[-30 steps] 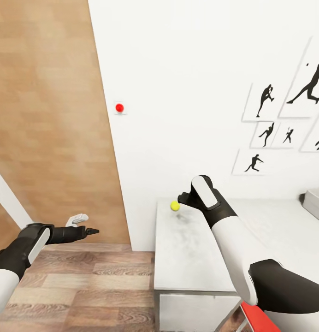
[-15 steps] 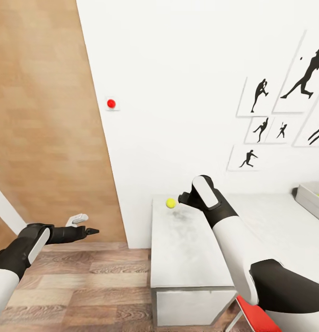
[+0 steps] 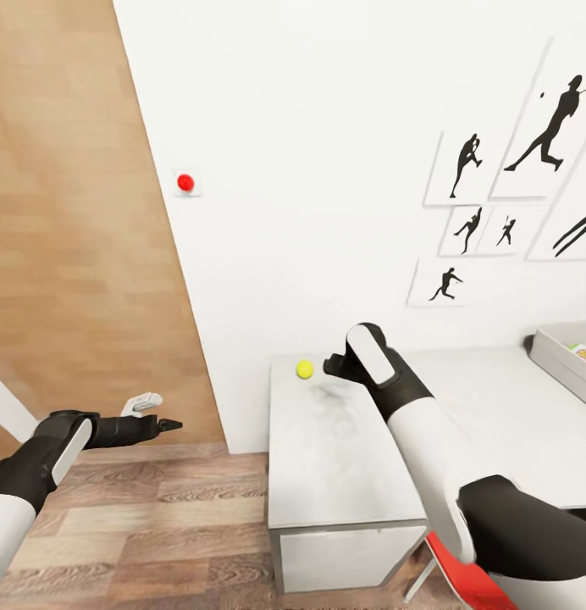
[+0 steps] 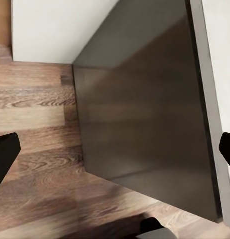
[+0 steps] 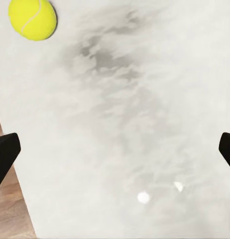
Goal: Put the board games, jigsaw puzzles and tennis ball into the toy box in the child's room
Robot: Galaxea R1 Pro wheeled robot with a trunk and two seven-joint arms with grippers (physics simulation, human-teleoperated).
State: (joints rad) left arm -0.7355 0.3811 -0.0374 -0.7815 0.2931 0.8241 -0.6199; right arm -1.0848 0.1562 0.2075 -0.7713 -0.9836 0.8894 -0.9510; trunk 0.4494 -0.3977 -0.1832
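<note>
The right gripper (image 3: 334, 366) hangs low over the far-left end of the desk (image 3: 344, 457), its jaws spread wide and holding nothing: in the right wrist view the two dark fingertips (image 5: 5, 157) sit at opposite edges of the frame with bare mottled desk between them. That wide spread looks like readiness for a round thing that could roll off if nudged. The tennis ball (image 3: 304, 368) lies on the desk just left of the gripper in the head view, near the desk's far-left corner and close to the wall; in the right wrist view the ball (image 5: 32, 19) sits in the upper left corner, outside the gap between the jaws and apart from both, so I judge the gripper must shift toward it before closing. The left gripper (image 3: 162, 424), at the lower left of the head view, is held out over the wood floor (image 3: 149, 525), clear of the work; its jaws are also apart, the tips at either edge of the left wrist view, empty. The toy box (image 3: 564, 360) sits at the right edge of the head view, well apart from the ball.
</note>
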